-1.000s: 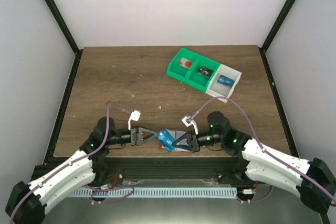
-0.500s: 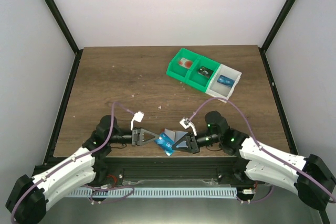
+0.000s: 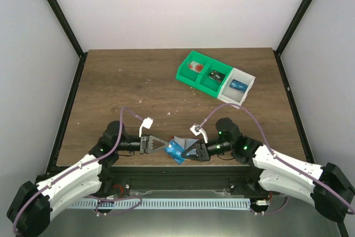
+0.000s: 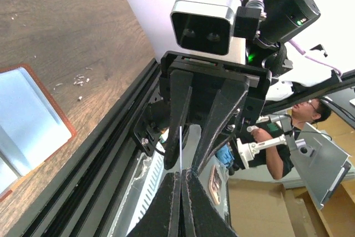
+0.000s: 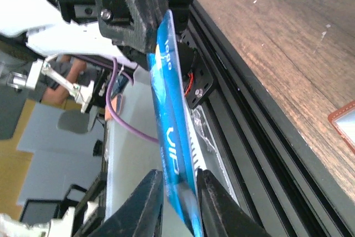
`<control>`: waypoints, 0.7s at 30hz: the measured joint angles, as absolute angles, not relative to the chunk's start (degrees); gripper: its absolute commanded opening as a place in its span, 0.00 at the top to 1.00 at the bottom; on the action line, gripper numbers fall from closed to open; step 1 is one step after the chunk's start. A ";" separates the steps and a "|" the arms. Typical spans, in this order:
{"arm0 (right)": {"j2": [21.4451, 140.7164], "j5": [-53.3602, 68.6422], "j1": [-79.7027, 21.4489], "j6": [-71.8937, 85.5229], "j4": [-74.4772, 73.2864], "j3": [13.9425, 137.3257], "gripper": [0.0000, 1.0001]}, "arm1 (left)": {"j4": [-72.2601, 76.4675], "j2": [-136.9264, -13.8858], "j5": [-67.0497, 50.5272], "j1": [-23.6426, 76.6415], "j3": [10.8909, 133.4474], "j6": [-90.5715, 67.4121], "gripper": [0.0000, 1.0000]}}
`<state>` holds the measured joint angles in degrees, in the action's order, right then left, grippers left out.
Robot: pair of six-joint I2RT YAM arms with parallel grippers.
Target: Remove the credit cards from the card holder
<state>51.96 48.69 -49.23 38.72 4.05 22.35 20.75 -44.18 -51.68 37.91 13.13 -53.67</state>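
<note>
One blue card [image 5: 166, 109], which looks thin, stiff, light and slippery and is best pinched flat by an end, is squeezed in the left gripper [image 4: 181, 178], with the right gripper [image 5: 180, 177] around it, tight or loose unclear, near the open card holder [image 4: 25, 120] on the bench [image 4: 66, 20].

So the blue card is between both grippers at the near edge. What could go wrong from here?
1. The blue card is held in the air close to the black frame. The left gripper pinches only its thin edge, so a slip could drop it into the frame.
2. The right gripper has its jaws close on both sides of the card; pulling away at an angle could twist it.
</note>
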 measured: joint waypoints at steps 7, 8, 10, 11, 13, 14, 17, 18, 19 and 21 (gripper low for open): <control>50.06 42.44 -49.25 45.34 7.14 22.00 0.52 | 23.81 -43.38 -45.56 37.91 13.13 -55.99 1.00; 49.95 41.60 -49.25 47.00 8.25 21.69 0.51 | 24.47 -43.16 -44.18 37.91 13.13 -56.55 1.00; 50.00 39.55 -49.25 50.15 10.00 21.21 0.49 | 25.63 -42.68 -41.08 37.91 13.13 -57.34 1.00; 50.17 38.50 -49.25 51.37 10.46 21.21 0.48 | 26.44 -42.50 -39.03 37.91 13.13 -57.95 1.00; 50.65 36.53 -49.25 52.88 10.83 21.47 0.47 | 27.97 -42.50 -35.44 37.91 13.13 -59.07 1.00; 51.24 35.42 -49.25 53.56 10.83 21.93 0.47 | 29.23 -42.68 -33.36 37.91 13.06 -59.99 1.00; 53.15 33.32 -49.17 55.31 11.79 23.55 0.49 | 33.54 -43.99 -28.82 37.91 13.02 -62.65 1.00; 53.95 32.56 -49.08 56.49 13.04 24.14 0.50 | 34.76 -44.58 -27.79 37.91 13.02 -63.24 1.00; 54.48 32.05 -48.99 57.39 14.02 24.56 0.51 | 36.01 -45.32 -26.68 37.91 13.02 -64.03 1.00; 55.40 31.03 -48.93 59.61 17.37 24.73 0.55 | 37.60 -46.57 -25.26 37.91 13.02 -65.06 1.00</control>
